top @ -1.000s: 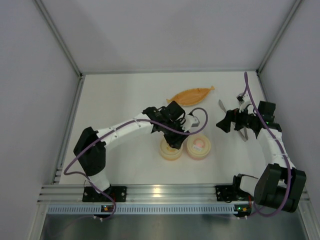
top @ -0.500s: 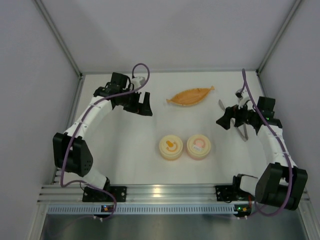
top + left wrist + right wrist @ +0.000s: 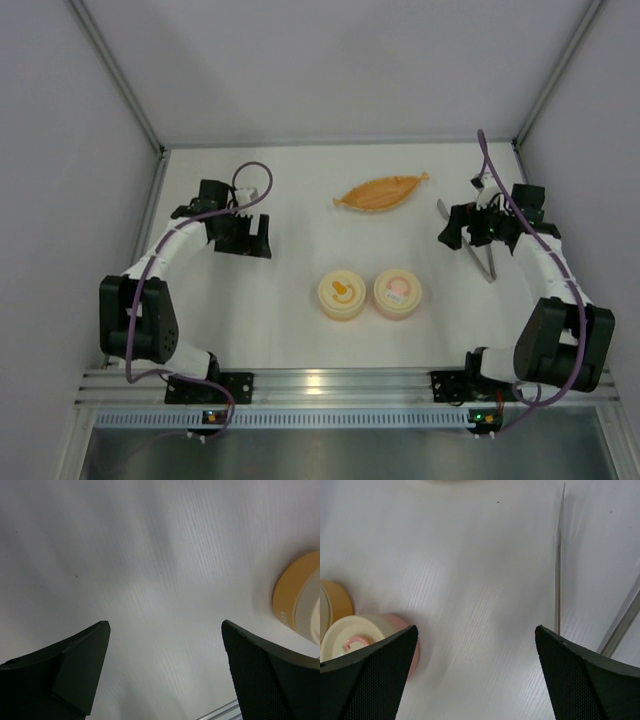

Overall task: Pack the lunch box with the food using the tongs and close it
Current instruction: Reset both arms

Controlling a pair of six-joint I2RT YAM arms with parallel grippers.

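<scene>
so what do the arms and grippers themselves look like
The left arm and right arm are white links with bulky black joints; a purple cable loops along each. The left gripper and right gripper are black, with two broad wedge-shaped fingers whose inner faces carry a fine dotted texture.

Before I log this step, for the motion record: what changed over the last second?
The left arm pulled off the yellow container and swung to the table's left, jaws open. The right arm barely shifted near the tongs; that container, the pink one and leaf dish stayed put.
</scene>
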